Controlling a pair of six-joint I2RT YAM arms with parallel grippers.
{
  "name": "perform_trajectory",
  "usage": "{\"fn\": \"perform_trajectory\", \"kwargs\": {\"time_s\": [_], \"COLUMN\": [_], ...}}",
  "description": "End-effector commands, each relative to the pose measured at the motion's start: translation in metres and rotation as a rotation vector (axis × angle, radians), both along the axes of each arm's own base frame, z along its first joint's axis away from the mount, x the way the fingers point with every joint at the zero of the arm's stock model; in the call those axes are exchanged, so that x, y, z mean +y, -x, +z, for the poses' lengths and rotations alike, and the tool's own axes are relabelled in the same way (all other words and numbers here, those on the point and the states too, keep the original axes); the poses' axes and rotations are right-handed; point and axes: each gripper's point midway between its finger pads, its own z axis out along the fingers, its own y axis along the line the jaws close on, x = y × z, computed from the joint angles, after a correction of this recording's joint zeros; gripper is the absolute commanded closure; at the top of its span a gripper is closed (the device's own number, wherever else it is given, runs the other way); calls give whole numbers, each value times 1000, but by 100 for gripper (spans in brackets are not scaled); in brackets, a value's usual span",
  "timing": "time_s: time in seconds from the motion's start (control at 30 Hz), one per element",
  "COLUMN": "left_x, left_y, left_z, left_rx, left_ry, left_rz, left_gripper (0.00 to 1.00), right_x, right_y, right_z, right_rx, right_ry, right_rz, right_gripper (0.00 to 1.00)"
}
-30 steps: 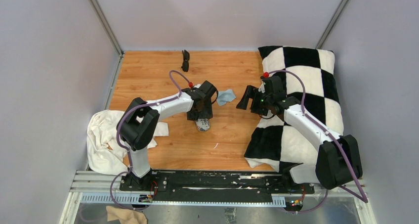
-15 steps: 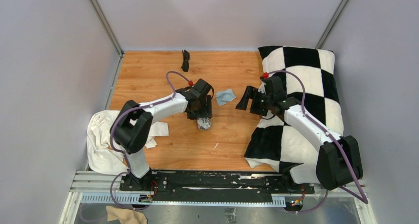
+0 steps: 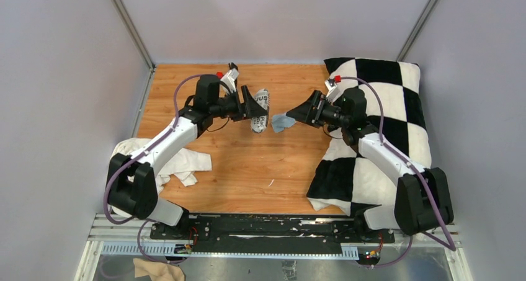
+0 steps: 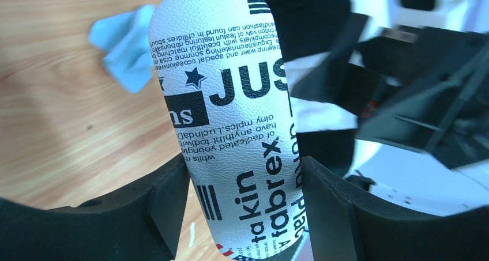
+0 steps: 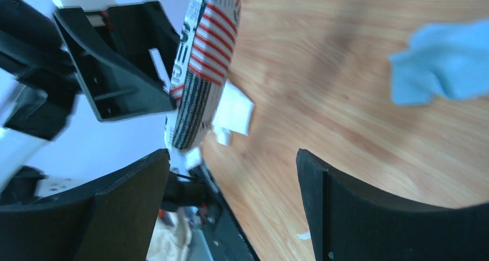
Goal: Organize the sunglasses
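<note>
While the case is held up off the surface (image 3: 248,175), the step in hand appears to be a two-arm opening of that case, so that the sunglasses can later go inside. The checkered pillow (image 3: 378,82) behind the right gripper plays no part in it.

Present state:
- The left gripper (image 3: 254,106) pinches the case (image 4: 230,99) across its width, near one end. The printed face is toward its own camera and the striped edge is turned to the right gripper (image 3: 294,112).
- The right gripper is spread wide, holds nothing, and faces the case with a clear gap between them.

Recommended procedure:
1. Hold the left pinch firm. The case is smooth and rounded, and is likely to twist if the grip loosens.
2. Advance the right gripper straight toward the free end of the case, above the left fingers.
3. Set the right fingers on one half of the case only. Where the seam or hinge runs cannot be told from these views, so close slowly and watch for movement.
4. Pass over the blue cloth (image 3: 282,121), which lies on the surface just below the right gripper, without snagging it.

The sunglasses (image 3: 233,66) lie folded on the surface behind the left gripper, beyond its wrist and partly hidden by it. They are apart from the left gripper and well apart from the right one, and neither touches them.
</note>
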Motion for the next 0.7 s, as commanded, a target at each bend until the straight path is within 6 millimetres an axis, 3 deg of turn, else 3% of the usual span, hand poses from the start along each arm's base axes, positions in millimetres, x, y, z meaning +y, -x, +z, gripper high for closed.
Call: {"fn": "perform_trajectory", "kwargs": {"time_s": [0.0,0.23,0.33,0.67], "left_x": [-13,-14,-15,-14], "left_y": [17,28,32,35], "left_z": [64,97,105,117], "left_rx": [-117,-166,-166,-173], "left_ry": [216,295,311,334], "left_rz": [-132,-166,-181,-193], "left_gripper": [100,100,100,100], "right_x": [18,25,38,61], "right_y": [-3,-18,-19,1], "right_z": [53,92,91,116], "right_rx": [-72,-96,-93,-185], "right_ry": [-314,-663,-667,-660], "right_rz": [117,180,208,320], "right_gripper": [14,12,12,9]}}
